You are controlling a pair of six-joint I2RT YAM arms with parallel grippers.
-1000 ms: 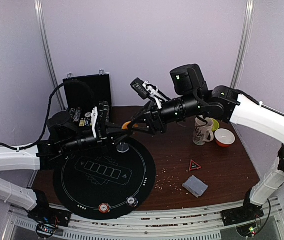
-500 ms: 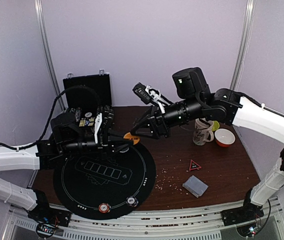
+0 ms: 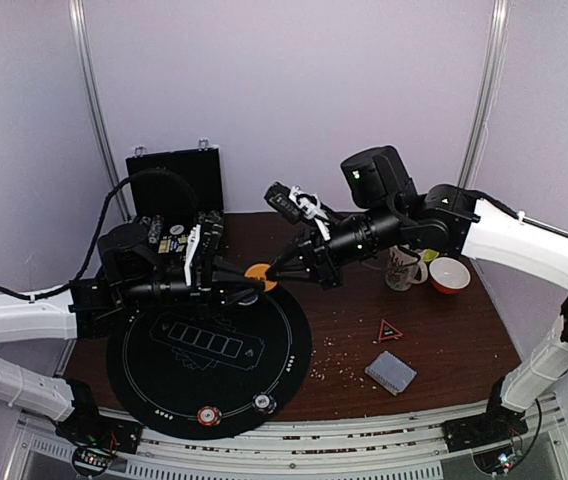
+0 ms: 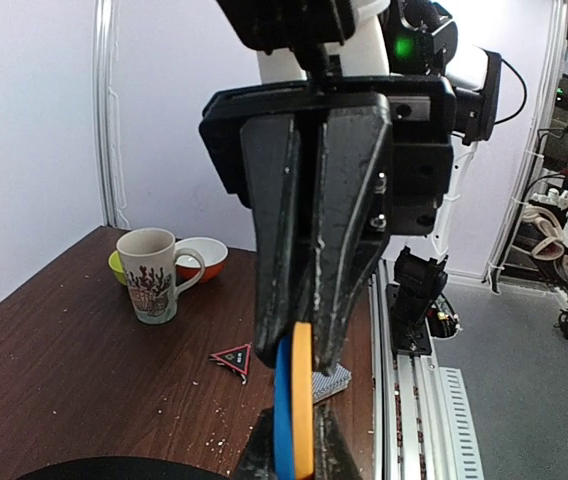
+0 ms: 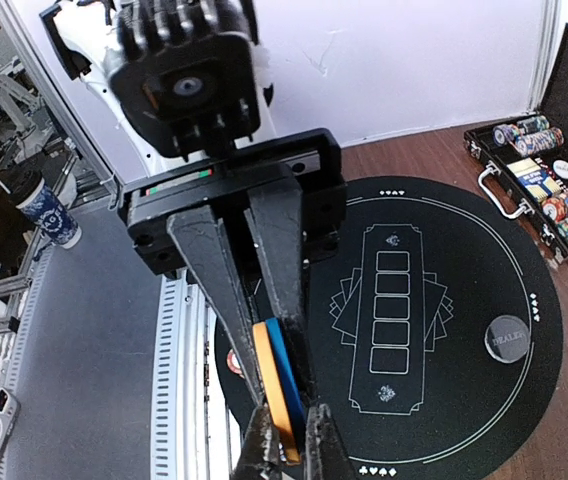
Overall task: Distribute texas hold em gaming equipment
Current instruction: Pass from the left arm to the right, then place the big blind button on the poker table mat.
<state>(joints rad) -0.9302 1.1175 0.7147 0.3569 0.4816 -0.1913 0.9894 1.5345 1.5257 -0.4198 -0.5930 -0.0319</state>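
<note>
Since a moment ago the right gripper (image 3: 276, 271) has closed in from the right and pinched shut. Orange and blue round plastic discs (image 4: 294, 400), pressed face to face and standing on edge, hang in the air above the far rim of the black round card mat (image 3: 294, 345). Their plane runs along the line between the two arms. The left gripper (image 3: 247, 280) clamps the pair's left edge and the right gripper clamps the opposite edge, so both hold it at once. By the look of it, the left must let go first.
</note>
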